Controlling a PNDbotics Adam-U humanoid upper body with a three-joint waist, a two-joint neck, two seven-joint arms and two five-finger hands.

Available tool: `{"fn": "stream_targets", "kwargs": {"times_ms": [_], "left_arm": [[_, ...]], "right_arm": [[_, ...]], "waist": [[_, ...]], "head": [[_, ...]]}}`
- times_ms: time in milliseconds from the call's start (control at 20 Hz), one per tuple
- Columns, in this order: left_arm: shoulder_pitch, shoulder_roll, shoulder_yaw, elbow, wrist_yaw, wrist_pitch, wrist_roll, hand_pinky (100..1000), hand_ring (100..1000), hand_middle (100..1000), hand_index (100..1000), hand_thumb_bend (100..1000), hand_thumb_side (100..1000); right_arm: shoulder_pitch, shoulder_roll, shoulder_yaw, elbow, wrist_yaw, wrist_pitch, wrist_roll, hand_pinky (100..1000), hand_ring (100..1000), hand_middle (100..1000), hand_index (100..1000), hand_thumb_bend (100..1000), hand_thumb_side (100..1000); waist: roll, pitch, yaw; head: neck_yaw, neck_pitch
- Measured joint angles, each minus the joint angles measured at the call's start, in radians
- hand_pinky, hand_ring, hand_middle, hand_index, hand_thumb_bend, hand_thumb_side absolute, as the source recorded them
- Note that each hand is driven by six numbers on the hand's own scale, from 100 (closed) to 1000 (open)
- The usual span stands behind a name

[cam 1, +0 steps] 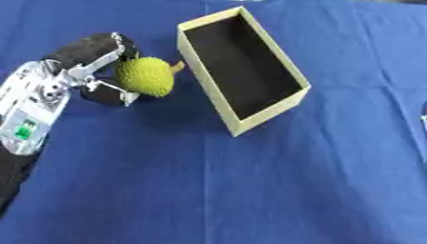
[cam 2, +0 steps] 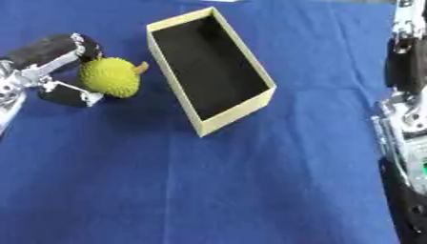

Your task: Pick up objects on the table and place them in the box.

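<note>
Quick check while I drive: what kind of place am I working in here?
Probably a test bench or lab tabletop, not a home: a plain blue cloth covers the table, with only a cardboard box and a spiky green toy fruit in the left hand.

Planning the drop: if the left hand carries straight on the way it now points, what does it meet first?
The left hand, curled round the spiky green fruit, points toward the box. Its near long wall comes first, probably touched by the fruit's stem; height over the rim is unclear.

Staged test bench, plain blue cloth (cam 1: 250,190), lone open box (cam 1: 242,71)
</note>
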Motion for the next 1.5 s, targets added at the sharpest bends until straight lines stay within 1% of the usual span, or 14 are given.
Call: {"fn": "stream_targets", "kwargs": {"times_ms": [250, 300, 350, 500, 650, 750, 950, 1200, 1450, 1500], "left_arm": [[0.000, 0.002, -0.006, -0.032, 0.016, -0.002, 0.014, 627, 479, 484, 387, 203, 100], [0.000, 0.005, -0.006, -0.043, 0.015, -0.006, 0.018, 626, 479, 485, 409, 224, 100], [0.000, 0.009, -0.008, -0.055, 0.014, -0.011, 0.021, 626, 480, 487, 443, 254, 100], [0.000, 0.024, -0.015, -0.093, 0.009, -0.028, 0.026, 623, 478, 485, 474, 344, 100], [0.000, 0.041, -0.019, -0.133, 0.006, -0.041, 0.023, 612, 472, 479, 500, 479, 100], [0.000, 0.052, -0.019, -0.154, 0.006, -0.049, 0.020, 605, 464, 472, 500, 508, 100], [-0.006, 0.062, -0.019, -0.197, 0.006, -0.061, 0.021, 595, 449, 457, 496, 490, 100], [-0.039, 0.063, -0.018, -0.241, 0.025, -0.058, 0.032, 591, 439, 447, 491, 454, 100], [-0.078, 0.040, -0.018, -0.252, 0.043, -0.047, 0.043, 581, 422, 435, 484, 422, 100], [-0.084, 0.034, -0.018, -0.252, 0.047, -0.045, 0.045, 581, 422, 435, 484, 304, 100]], "right_arm": [[0.000, 0.002, 0.000, 0.000, 0.000, 0.003, 0.000, 766, 712, 569, 787, 100, 610], [0.000, 0.002, 0.000, 0.000, 0.000, 0.003, 0.000, 766, 712, 569, 787, 100, 610], [0.000, 0.002, 0.000, 0.000, 0.000, 0.003, 0.000, 766, 712, 570, 787, 100, 616], [0.001, 0.002, 0.000, 0.000, 0.000, 0.003, 0.000, 766, 712, 570, 787, 100, 610], [0.002, 0.002, 0.000, 0.000, 0.000, 0.004, -0.001, 766, 712, 570, 787, 100, 610], [0.003, 0.002, 0.000, 0.000, 0.000, 0.005, -0.002, 766, 712, 570, 787, 100, 610], [0.005, 0.001, 0.000, 0.000, 0.000, 0.005, -0.002, 766, 712, 570, 787, 100, 610], [0.005, 0.001, 0.000, 0.000, 0.000, 0.005, -0.002, 766, 712, 570, 787, 100, 610], [0.002, 0.001, 0.000, 0.000, 0.000, 0.006, -0.002, 766, 712, 571, 787, 100, 611], [0.000, 0.001, 0.000, 0.000, -0.001, 0.006, -0.001, 766, 712, 570, 787, 100, 611]], "waist": [[0.001, 0.000, 0.000], [0.002, -0.001, 0.000], [0.003, -0.001, 0.001], [0.009, -0.003, 0.001], [0.013, -0.007, 0.003], [0.016, -0.008, 0.004], [0.018, -0.012, 0.004], [0.018, -0.013, 0.004], [0.018, -0.018, -0.002], [0.018, -0.018, -0.002]], "head": [[-0.004, 0.000], [-0.005, 0.000], [-0.006, 0.000], [-0.008, 0.000], [-0.013, 0.000], [-0.016, 0.000], [-0.020, 0.000], [-0.022, 0.000], [-0.013, -0.001], [-0.011, -0.001]]}}
